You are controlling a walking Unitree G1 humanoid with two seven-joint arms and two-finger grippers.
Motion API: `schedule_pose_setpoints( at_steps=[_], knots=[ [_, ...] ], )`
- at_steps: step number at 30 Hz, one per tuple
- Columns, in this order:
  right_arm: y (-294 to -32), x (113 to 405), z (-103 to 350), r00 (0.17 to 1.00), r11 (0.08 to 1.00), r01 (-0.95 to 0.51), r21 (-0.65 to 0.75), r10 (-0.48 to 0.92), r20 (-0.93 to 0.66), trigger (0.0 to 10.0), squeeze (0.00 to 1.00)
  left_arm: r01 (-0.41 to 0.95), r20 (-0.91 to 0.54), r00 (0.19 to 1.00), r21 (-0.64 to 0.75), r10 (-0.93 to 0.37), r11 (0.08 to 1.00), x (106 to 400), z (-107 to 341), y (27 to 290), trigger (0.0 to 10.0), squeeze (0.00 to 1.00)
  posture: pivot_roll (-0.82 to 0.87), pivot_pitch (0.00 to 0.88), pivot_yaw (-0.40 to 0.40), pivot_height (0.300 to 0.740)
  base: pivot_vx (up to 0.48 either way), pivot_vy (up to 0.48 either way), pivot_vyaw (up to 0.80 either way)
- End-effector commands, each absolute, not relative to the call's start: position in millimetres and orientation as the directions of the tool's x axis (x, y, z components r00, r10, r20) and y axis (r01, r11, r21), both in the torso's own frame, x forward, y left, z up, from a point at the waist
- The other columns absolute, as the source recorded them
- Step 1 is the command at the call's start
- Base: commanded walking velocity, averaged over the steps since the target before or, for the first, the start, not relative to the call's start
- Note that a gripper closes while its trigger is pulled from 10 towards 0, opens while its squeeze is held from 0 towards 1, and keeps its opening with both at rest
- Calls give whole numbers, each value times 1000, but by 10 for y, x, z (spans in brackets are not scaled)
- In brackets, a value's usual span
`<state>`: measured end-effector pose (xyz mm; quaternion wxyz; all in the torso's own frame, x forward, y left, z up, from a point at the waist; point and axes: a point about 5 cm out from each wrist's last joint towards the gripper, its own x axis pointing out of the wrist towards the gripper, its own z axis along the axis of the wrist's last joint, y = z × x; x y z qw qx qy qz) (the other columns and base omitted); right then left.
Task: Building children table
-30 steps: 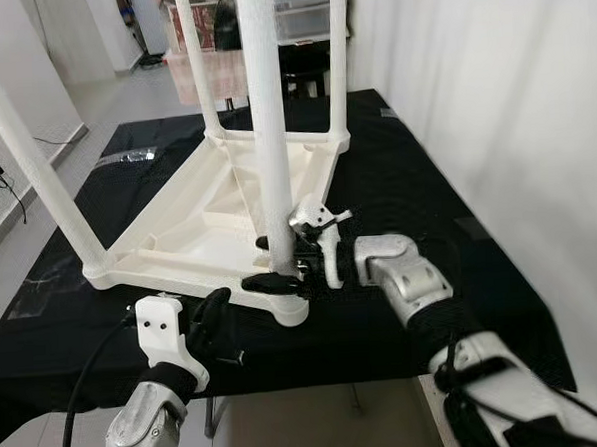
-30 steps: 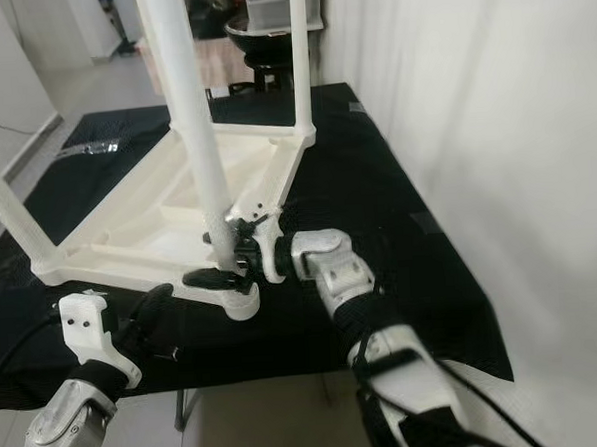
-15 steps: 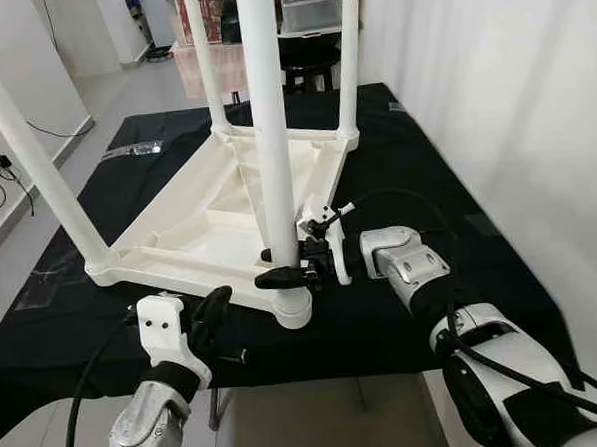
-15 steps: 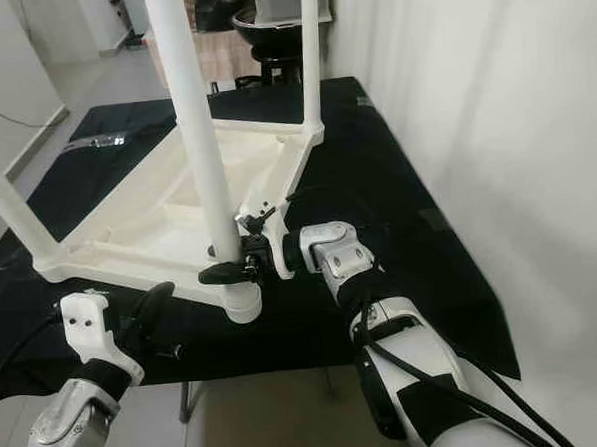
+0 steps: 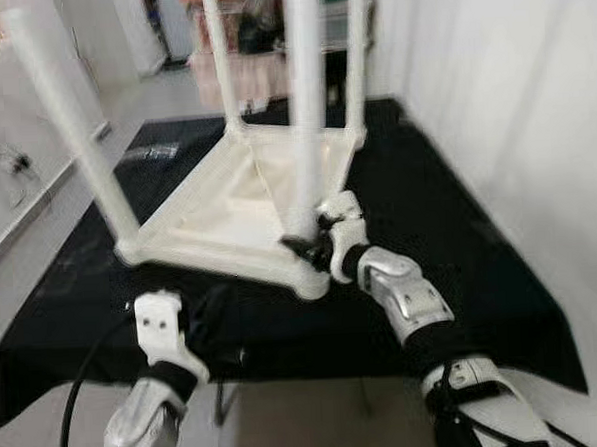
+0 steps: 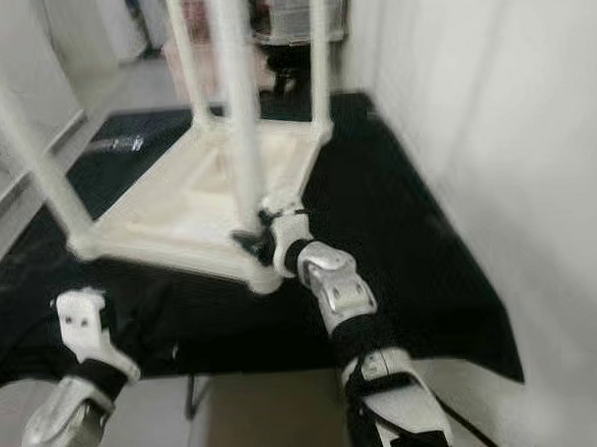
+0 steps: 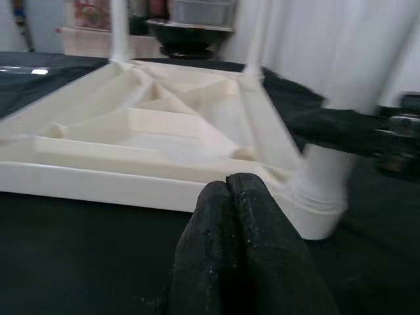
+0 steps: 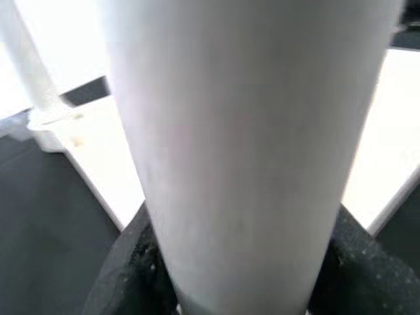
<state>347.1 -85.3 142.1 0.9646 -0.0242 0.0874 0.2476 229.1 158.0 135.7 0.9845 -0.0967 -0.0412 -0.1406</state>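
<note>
I have the white children's table (image 5: 239, 202) lying upside down on the black cloth (image 5: 460, 245), its four legs standing up, so assembly looks nearly finished. My right gripper (image 5: 307, 248) is clamped round the base of the near leg (image 5: 303, 123), at about five o'clock of the tabletop; the wrist view shows a finger on each side of it. The left gripper (image 7: 235, 249) idles at seven o'clock, fingers pressed together and empty. Blur hides whether this leg is fully seated.
</note>
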Motion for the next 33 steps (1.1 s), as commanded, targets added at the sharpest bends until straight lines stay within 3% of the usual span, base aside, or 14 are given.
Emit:
schedule_pose_setpoints(
  at_steps=[1, 6, 7, 8, 10, 16, 17, 18, 19, 23, 26, 30, 31, 33],
  knots=[
    [-870, 3398, 1256, 845, 881, -473, 2, 454, -283, 0, 0, 288, 95, 957, -175, -275, 941, 2296, 1352, 1610, 10000, 0, -77, 45, 52, 740, 0, 0, 0],
    [-818, 3474, 1269, 829, 863, -505, -17, 479, -289, 0, 0, 290, 92, 956, -176, -278, 941, 2293, 1351, 1609, 10000, 0, -59, 47, 39, 740, 0, 0, 0],
    [-775, 3487, 1283, 816, 850, -527, -10, 502, -284, 10000, 0, 283, 93, 958, -174, -270, 943, 2288, 1354, 1614, 10000, 0, -56, 47, 42, 740, 0, 0, 0],
    [-775, 3487, 1283, 816, 850, -527, -10, 502, -284, 10000, 0, 283, 93, 958, -174, -270, 943, 2288, 1354, 1614, 10000, 0, -56, 47, 42, 740, 0, 0, 0],
    [-691, 3515, 1341, 766, 797, -604, 24, 588, -261, 10000, 1000, 275, 95, 960, -172, -262, 946, 2285, 1356, 1620, 10000, 0, -53, 42, 41, 740, 0, 0, 0],
    [-593, 3531, 1578, 658, 675, -736, 46, 731, -181, 10000, 992, 282, 93, 959, -175, -269, 943, 2297, 1349, 1606, 10000, 0, -55, 32, 43, 740, 0, 0, 0],
    [-586, 3538, 1655, 603, 613, -789, 26, 782, -157, 10000, 761, 283, 93, 958, -176, -271, 943, 2301, 1346, 1601, 10000, 0, -55, 27, 42, 740, 0, 0, 0],
    [-586, 3538, 1655, 603, 613, -789, 26, 782, -157, 10000, 761, 283, 93, 958, -176, -271, 943, 2301, 1346, 1601, 10000, 0, -55, 27, 42, 740, 0, 0, 0],
    [-587, 3537, 1699, 567, 574, -819, 10, 810, -148, 10000, 0, 284, 93, 958, -177, -272, 942, 2304, 1345, 1599, 10000, 0, -55, 27, 42, 740, 0, 0, 0],
    [-590, 3540, 1790, 374, 374, -927, -30, 916, -147, 10000, 0, 285, 93, 958, -178, -272, 942, 2308, 1337, 1587, 10000, 0, -42, 12, 33, 740, 0, 0, 0],
    [-597, 3511, 1828, 132, 132, -991, -9, 972, -194, 10000, 0, 283, 94, 958, -179, -270, 942, 2307, 1328, 1574, 10000, 0, -34, 5, 28, 740, 0, 0, 0],
    [-596, 3517, 1836, 87, 89, -996, 3, 975, -206, 10000, 0, 283, 94, 958, -180, -270, 942, 2306, 1326, 1572, 10000, 0, -34, 5, 28, 740, 0, 0, 0],
    [-596, 3529, 1837, 48, 56, -998, 35, 977, -209, 0, 0, 282, 95, 958, -180, -269, 942, 2303, 1323, 1567, 10000, 0, -31, 1, 26, 740, 0, 0, 0],
    [-597, 3539, 1837, 28, 41, -997, 58, 978, -206, 0, 0, 282, 95, 959, -180, -269, 942, 2300, 1320, 1562, 10000, 0, -30, 1, 25, 740, 0, 0, 0]
  ],
)
